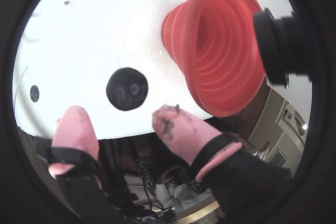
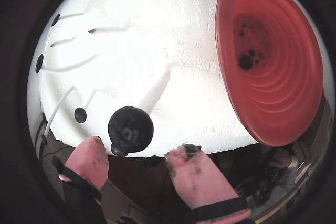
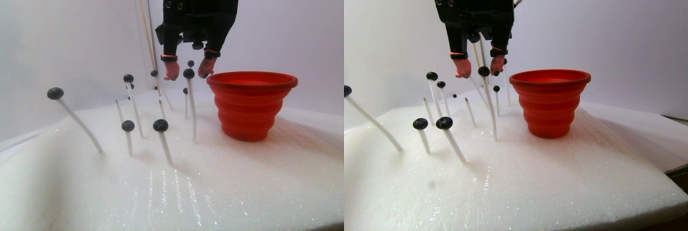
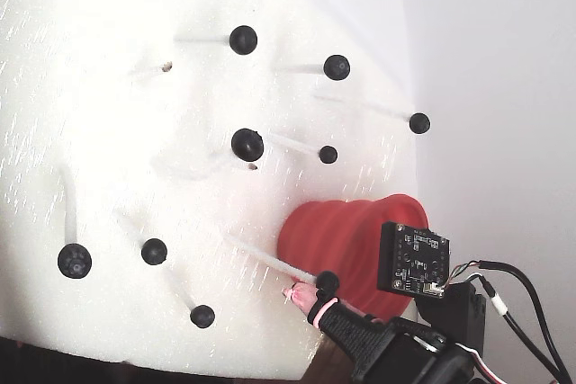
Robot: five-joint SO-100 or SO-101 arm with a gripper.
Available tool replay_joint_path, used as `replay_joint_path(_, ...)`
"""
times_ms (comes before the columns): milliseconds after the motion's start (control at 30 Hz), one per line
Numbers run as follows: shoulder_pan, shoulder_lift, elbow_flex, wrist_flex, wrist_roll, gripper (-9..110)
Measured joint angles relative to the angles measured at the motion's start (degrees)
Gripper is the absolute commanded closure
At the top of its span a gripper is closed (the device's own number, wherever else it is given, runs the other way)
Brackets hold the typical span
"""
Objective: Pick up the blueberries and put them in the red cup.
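Pink-tipped claw (image 2: 137, 160) spread wide, blueberry (image 2: 130, 129) on its stick between the fingertips, ungripped.

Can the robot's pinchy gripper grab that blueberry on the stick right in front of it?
Probably yes. The gripper is open, its pink fingers on either side just short of the blueberry, with nothing gripped between them. The red cup stands off to the side.

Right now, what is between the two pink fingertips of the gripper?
In both wrist views, one blueberry on its white stick sits between the open gripper's fingertips, touching neither.
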Motion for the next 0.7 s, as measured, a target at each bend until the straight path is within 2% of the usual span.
replay_joint_path(700,0.0,-3.4,-2.4,-2.6,3.1,81)
